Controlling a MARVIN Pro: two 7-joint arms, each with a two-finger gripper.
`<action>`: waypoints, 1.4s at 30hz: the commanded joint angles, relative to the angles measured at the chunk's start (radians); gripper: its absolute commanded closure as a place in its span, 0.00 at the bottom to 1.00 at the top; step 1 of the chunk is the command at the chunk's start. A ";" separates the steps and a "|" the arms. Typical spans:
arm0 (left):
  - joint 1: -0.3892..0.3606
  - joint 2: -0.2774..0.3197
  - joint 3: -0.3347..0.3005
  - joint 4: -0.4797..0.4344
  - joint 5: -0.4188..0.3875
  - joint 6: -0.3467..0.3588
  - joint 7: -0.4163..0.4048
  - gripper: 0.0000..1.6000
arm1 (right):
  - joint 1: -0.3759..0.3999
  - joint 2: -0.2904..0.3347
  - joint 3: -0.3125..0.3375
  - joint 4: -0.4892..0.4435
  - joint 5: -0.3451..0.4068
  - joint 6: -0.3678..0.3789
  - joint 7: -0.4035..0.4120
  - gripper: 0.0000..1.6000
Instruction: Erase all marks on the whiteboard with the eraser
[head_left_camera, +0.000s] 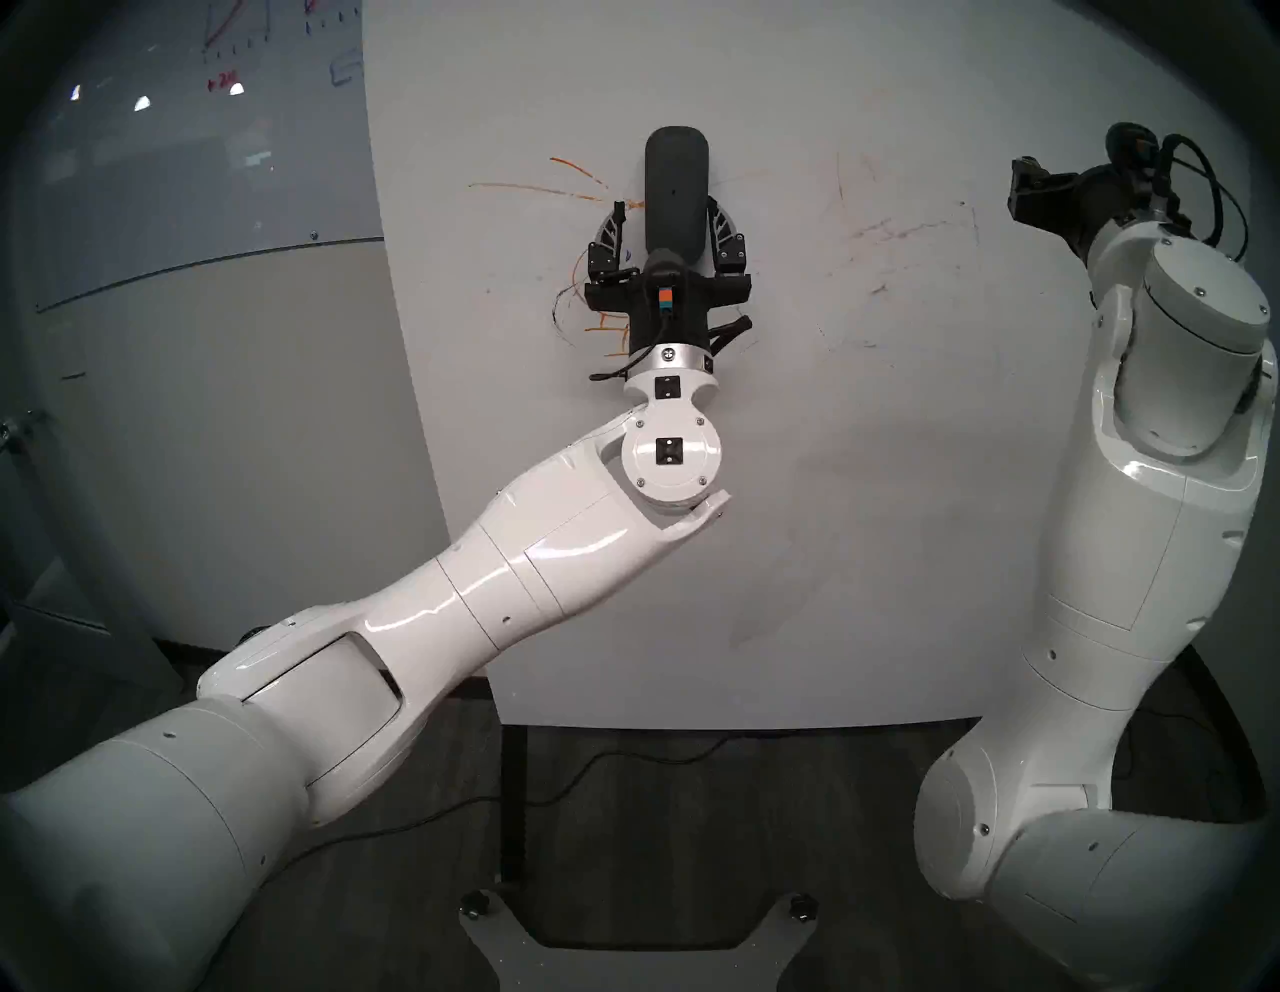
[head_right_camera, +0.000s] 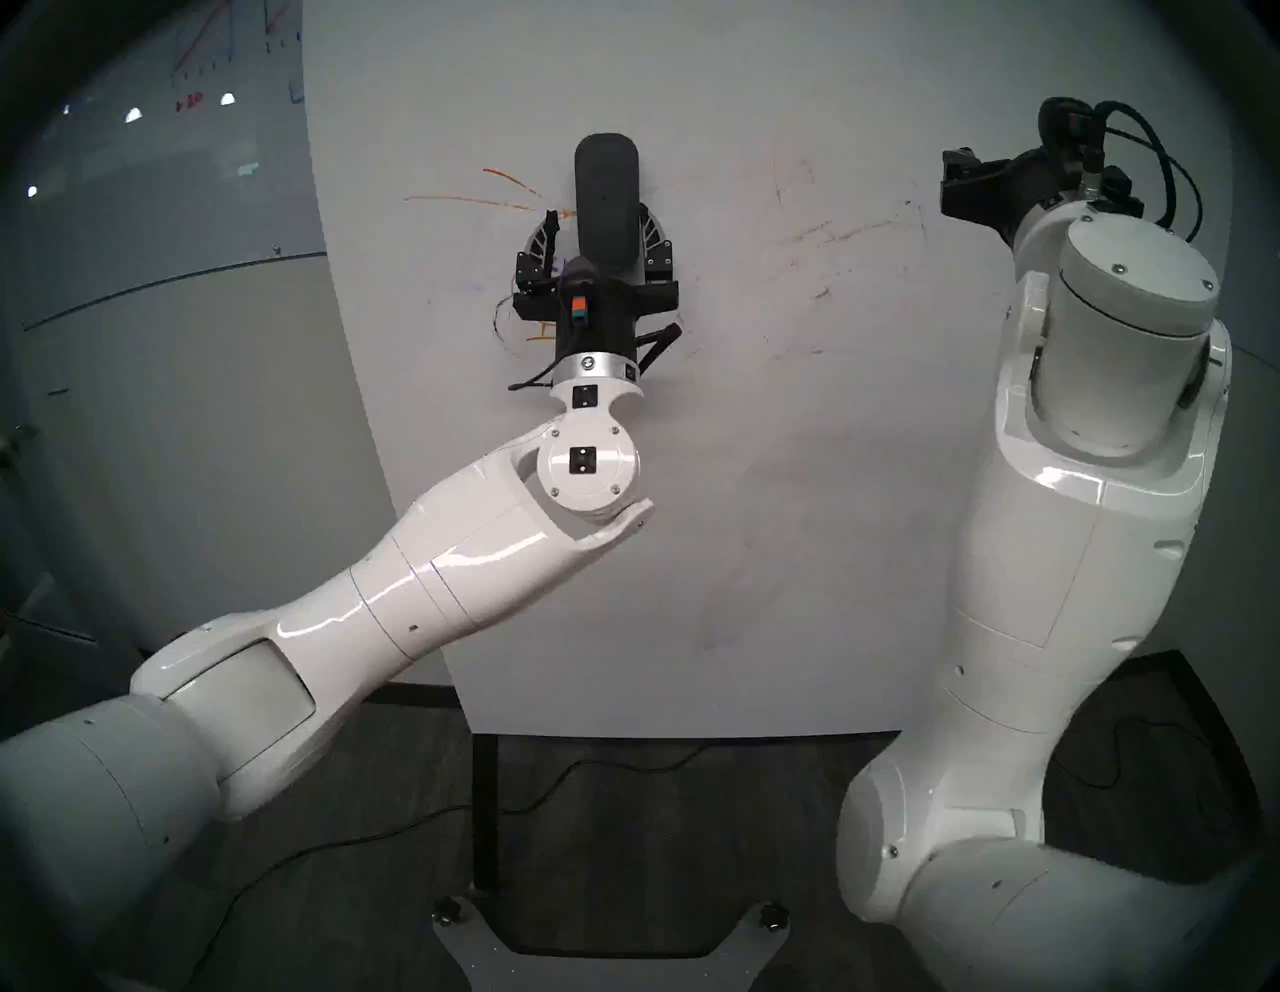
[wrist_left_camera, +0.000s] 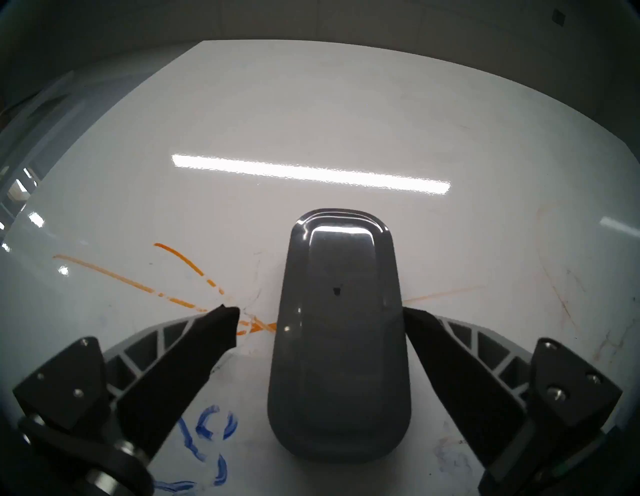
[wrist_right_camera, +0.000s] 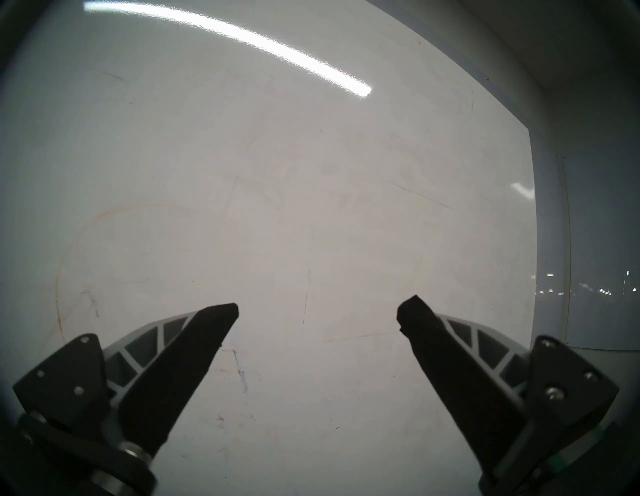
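The whiteboard (head_left_camera: 831, 485) stands upright in front of me. The dark grey eraser (head_left_camera: 675, 187) (wrist_left_camera: 339, 346) rests flat against it, long axis vertical. My left gripper (head_left_camera: 665, 208) (wrist_left_camera: 315, 311) is open around the eraser's lower half; one fingertip (wrist_left_camera: 225, 311) stands clear of it, and the other (wrist_left_camera: 415, 318) is at its edge. Orange marks (head_left_camera: 526, 188) (wrist_left_camera: 138, 284) run left of the eraser. A blue figure (wrist_left_camera: 207, 433) and dark curves (head_left_camera: 561, 325) lie by the wrist. Faint reddish smudges (head_left_camera: 900, 232) sit to the right. My right gripper (head_left_camera: 1025, 183) (wrist_right_camera: 318, 308) is open and empty near the board's upper right.
A grey glass board (head_left_camera: 173, 173) with red graph lines hangs on the wall at the left. The whiteboard's black stand post (head_left_camera: 511, 796) and a floor cable (head_left_camera: 623, 762) are below. My right arm (head_left_camera: 1143, 554) rises along the board's right side.
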 joint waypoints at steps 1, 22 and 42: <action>-0.010 0.012 0.005 -0.028 0.024 0.024 0.005 0.00 | 0.009 0.000 -0.002 -0.011 -0.002 0.001 -0.003 0.00; 0.003 -0.007 -0.026 -0.058 -0.042 0.022 0.034 0.00 | 0.009 0.001 -0.003 -0.011 0.000 0.001 -0.004 0.00; -0.008 0.090 -0.026 -0.125 -0.101 0.119 -0.038 0.00 | 0.008 0.002 -0.003 -0.011 0.002 0.001 -0.005 0.00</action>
